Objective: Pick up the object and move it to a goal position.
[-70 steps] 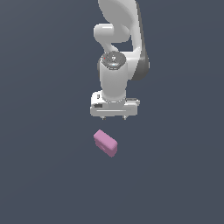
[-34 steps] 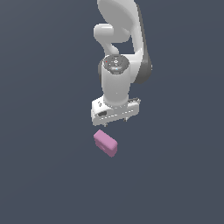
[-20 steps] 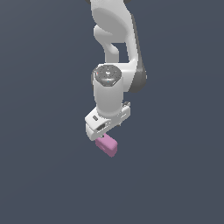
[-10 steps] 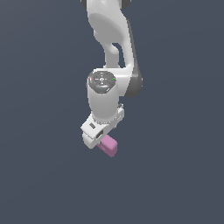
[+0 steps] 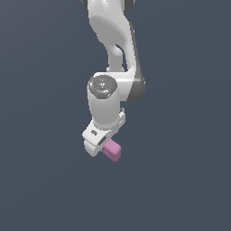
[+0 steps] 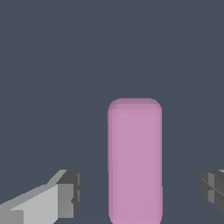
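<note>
The object is a small pink block with rounded edges [image 6: 134,162], lying flat on the dark grey floor. In the wrist view it sits lengthwise between my two fingertips, with a clear gap on each side. One grey fingertip [image 6: 70,192] and the other [image 6: 214,186] stand wide apart, so my gripper [image 6: 142,189] is open and touching nothing. In the exterior view the white hand [image 5: 103,135] hangs low over the block and hides only its upper-left part; more than half of it still shows on the exterior view's right side.
A plain dark grey surface [image 5: 180,180] stretches all around. The white arm [image 5: 113,54] rises above the hand toward the top of the exterior view. Nothing else shows.
The arm has swung down and toward the exterior view's left, lowering the turned hand over the block. The block has stayed where it lay, and more of it is now covered.
</note>
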